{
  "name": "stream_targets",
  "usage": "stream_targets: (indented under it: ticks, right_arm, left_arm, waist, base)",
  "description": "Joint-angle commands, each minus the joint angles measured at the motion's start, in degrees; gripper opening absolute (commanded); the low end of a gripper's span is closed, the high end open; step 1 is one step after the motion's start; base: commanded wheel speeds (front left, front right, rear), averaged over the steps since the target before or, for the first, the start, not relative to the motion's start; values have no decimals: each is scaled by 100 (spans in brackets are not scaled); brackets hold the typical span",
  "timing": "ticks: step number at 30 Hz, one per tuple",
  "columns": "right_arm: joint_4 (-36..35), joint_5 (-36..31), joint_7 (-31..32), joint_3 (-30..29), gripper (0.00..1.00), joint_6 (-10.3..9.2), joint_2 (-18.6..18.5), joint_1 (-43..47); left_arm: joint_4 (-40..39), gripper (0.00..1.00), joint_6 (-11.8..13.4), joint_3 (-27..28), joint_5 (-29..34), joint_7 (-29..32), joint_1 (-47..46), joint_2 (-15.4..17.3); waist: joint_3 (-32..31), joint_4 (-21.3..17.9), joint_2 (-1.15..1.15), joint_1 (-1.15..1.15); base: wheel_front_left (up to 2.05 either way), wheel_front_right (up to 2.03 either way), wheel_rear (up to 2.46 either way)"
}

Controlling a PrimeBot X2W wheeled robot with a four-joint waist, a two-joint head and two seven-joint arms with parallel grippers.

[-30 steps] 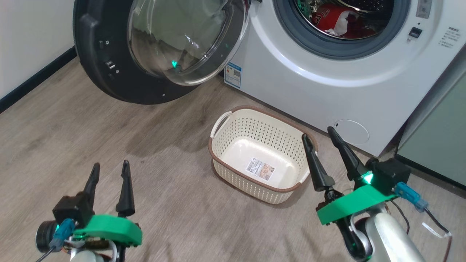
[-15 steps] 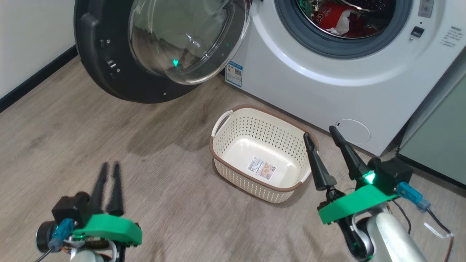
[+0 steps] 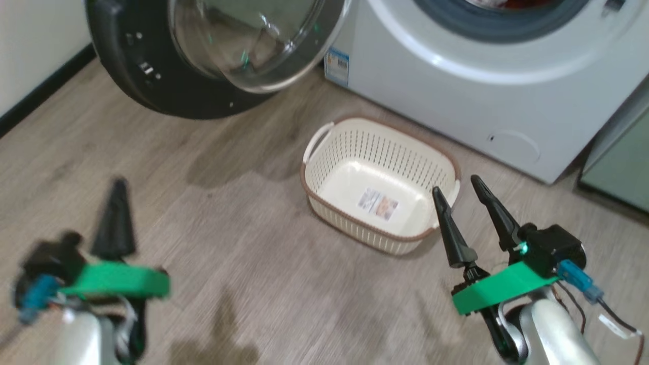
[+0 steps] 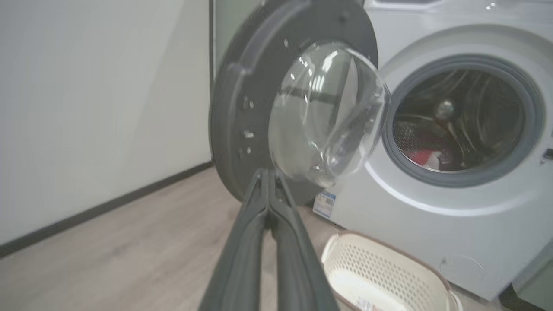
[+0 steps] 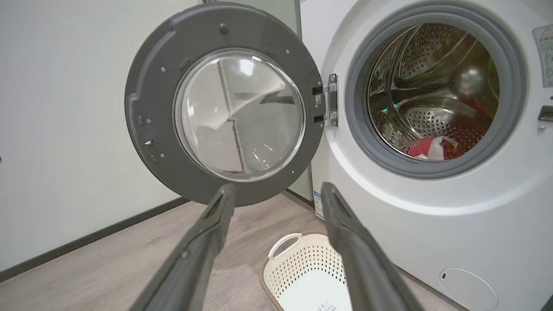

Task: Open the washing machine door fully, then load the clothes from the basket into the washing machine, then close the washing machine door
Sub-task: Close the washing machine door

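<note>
The washing machine door (image 3: 152, 81) (image 5: 155, 112) (image 4: 242, 108) stands swung wide to the left, its glass bowl facing the room. Red clothes (image 5: 427, 147) (image 4: 421, 157) lie inside the drum of the white washing machine (image 3: 456, 101) (image 5: 432, 242). The basket (image 3: 380, 167) (image 5: 298, 268) (image 4: 376, 268) sits on the floor before the machine, holding nothing but its sticker. My left gripper (image 3: 116, 187) (image 4: 268, 175) is shut and blurred, low at the left, apart from the door. My right gripper (image 3: 459, 185) (image 5: 276, 190) is open beside the basket's right end.
Wood-look floor (image 3: 203, 228) spreads to the left and front. A white wall with a dark skirting (image 3: 35, 96) runs along the left. A pale green cabinet (image 3: 618, 172) stands right of the machine.
The left gripper's fingers have shut from open and the left arm is moving. The head camera has tilted down, so the drum opening has slid out of the top.
</note>
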Motion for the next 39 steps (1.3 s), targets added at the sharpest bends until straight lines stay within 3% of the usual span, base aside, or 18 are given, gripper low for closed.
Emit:
stream_targets:
  ticks: [1,8,13,20,25,29,33,39]
  right_arm:
    - [-213,-49,-37,134,100,0,-58,-308]
    - [-245,-237,-37,235,100,0,-215,-687]
    - [-237,-319,-35,333,100,0,-279,-955]
    - [-203,-347,-35,497,100,0,-311,-1228]
    - [-168,-300,-36,682,100,0,-251,-1367]
    - [-159,-276,-36,720,100,0,-223,-1393]
    - [-162,-258,-36,765,100,0,-193,-1389]
    - [-148,-254,-36,772,100,0,-174,-1367]
  left_arm:
    - [-268,0,-42,278,59,-55,-386,58]
    - [-394,0,-338,1259,27,-55,-1421,615]
    - [167,0,-477,1809,-158,-55,-2410,1423]
    - [2071,0,-548,2223,-1022,-55,-4077,2652]
    - [3699,0,-551,2351,-1694,-30,-4913,3341]
    - [4933,0,-543,2903,-2614,364,-5576,3575]
    - [6086,0,-204,3717,-3526,1072,-6101,3723]
    - [6744,0,-205,4471,-4466,2066,-6524,3710]
  waist:
    - [315,-124,0,0]
    - [1042,-459,0,0]
    - [1498,-728,0,0]
    - [1845,-1056,0,0]
    - [1893,-1296,0,0]
    - [1869,-1407,0,0]
    - [1826,-1481,0,0]
    - [1791,-1524,0,0]
  base:
    - [0,0,0]
    - [0,0,0]
    - [0,0,0]
    - [0,0,0]
    - [0,0,0]
    - [0,0,0]
    - [0,0,0]
    - [0,0,0]
